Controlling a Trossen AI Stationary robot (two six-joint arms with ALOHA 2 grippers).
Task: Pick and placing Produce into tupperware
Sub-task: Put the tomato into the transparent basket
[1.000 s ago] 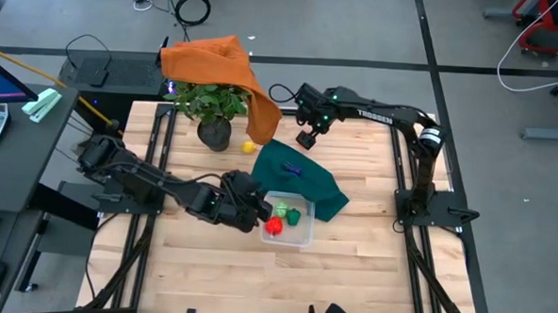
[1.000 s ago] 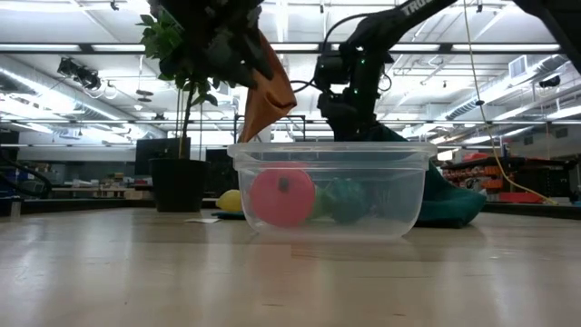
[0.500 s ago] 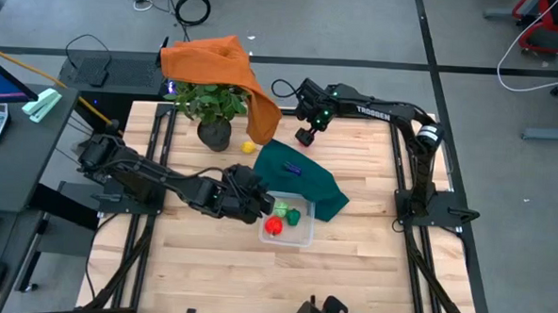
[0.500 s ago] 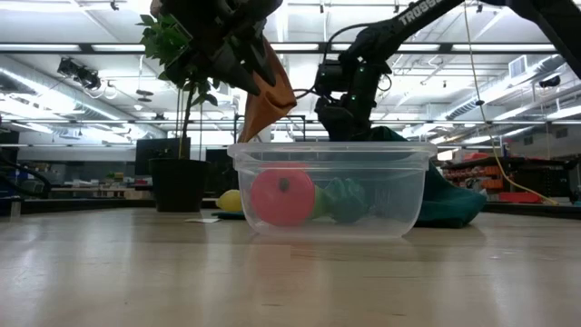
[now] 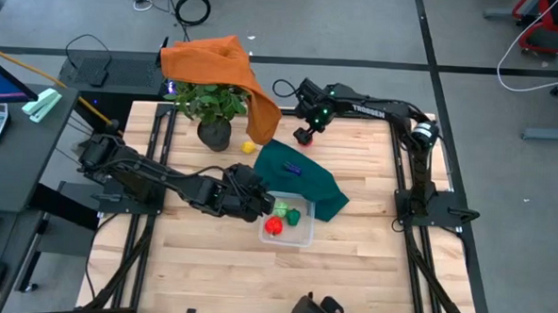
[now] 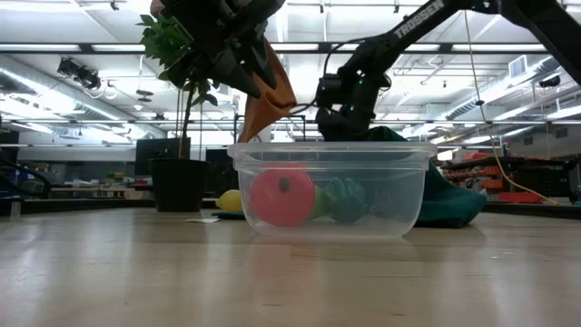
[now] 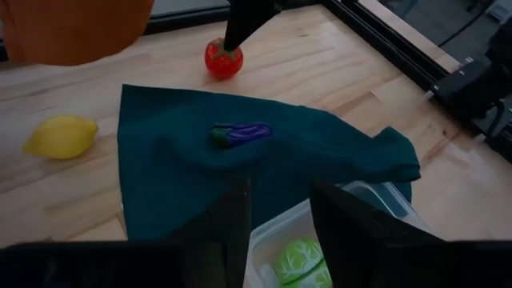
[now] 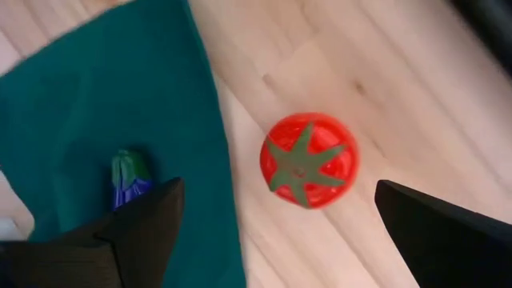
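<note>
The clear tupperware (image 5: 288, 225) sits on the table near the middle and holds a red ball-shaped piece (image 6: 282, 195) and a green cabbage (image 7: 300, 260). My left gripper (image 7: 276, 228) is open and hovers just left of the tupperware (image 6: 331, 191). A dark blue eggplant (image 7: 240, 134) lies on a teal cloth (image 5: 301, 183). A yellow lemon (image 5: 248, 147) rests on the wood beside the cloth. A red tomato (image 8: 309, 160) stands on the table past the cloth's far edge. My right gripper (image 8: 278, 210) is open above it, one finger on each side, not touching.
A potted plant (image 5: 210, 106) draped with an orange cloth (image 5: 217, 61) stands at the far left of the table. Black frame rails (image 5: 405, 181) run along both sides. Bare wood lies near and right of the tupperware.
My left gripper has barely moved, staying by the tupperware's left edge. My right gripper has shifted slightly toward the far left, over the tomato. The produce and the tupperware have stayed where they were.
</note>
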